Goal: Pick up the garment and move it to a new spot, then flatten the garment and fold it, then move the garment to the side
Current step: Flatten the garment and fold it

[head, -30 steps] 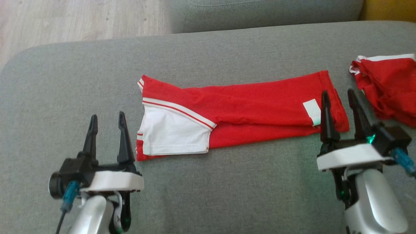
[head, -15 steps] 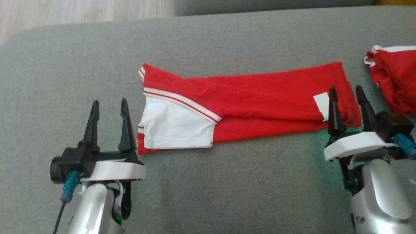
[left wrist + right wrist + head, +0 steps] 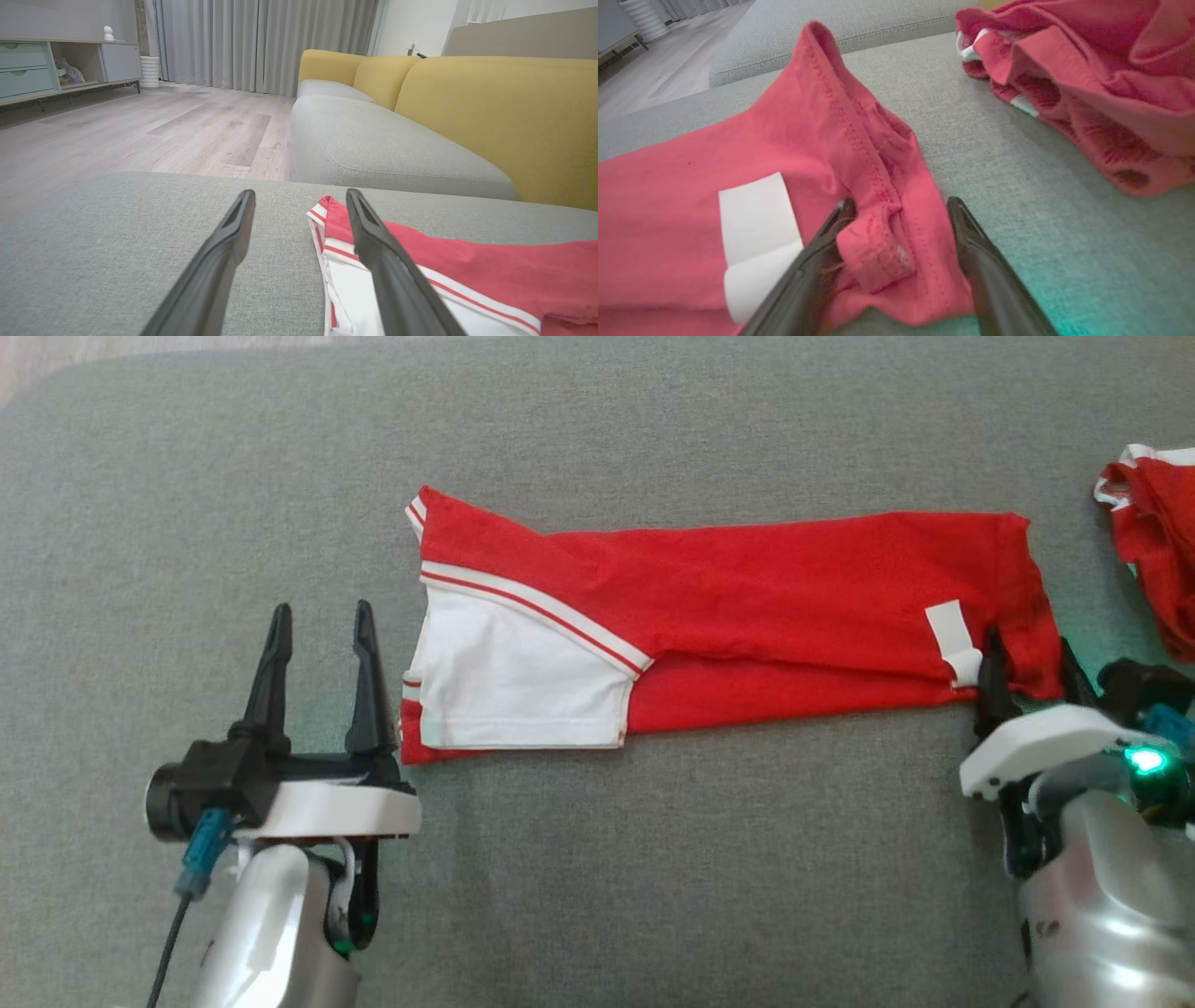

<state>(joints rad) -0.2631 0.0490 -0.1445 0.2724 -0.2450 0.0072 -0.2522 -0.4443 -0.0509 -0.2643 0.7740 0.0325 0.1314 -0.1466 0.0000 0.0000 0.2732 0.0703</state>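
- The garment (image 3: pixel 747 588), red with a white sleeve and striped trim, lies folded into a long strip across the grey cushion (image 3: pixel 653 859); a white label (image 3: pixel 950 637) sits near its right end.
- Right gripper (image 3: pixel 1030 653): jaws wide, straddling the bunched hem there.
- Left gripper (image 3: pixel 321 611): jaws wide, just beside the sleeve end.
- A second red heap (image 3: pixel 1158 560) lies apart, further right.

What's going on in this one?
A red and white shirt lies folded into a long strip on the grey sofa cushion. The right end effector, open, straddles its hem corner; the left end effector, open, is beside the white sleeve end. Neither grips it. Another red garment sits crumpled to the right.
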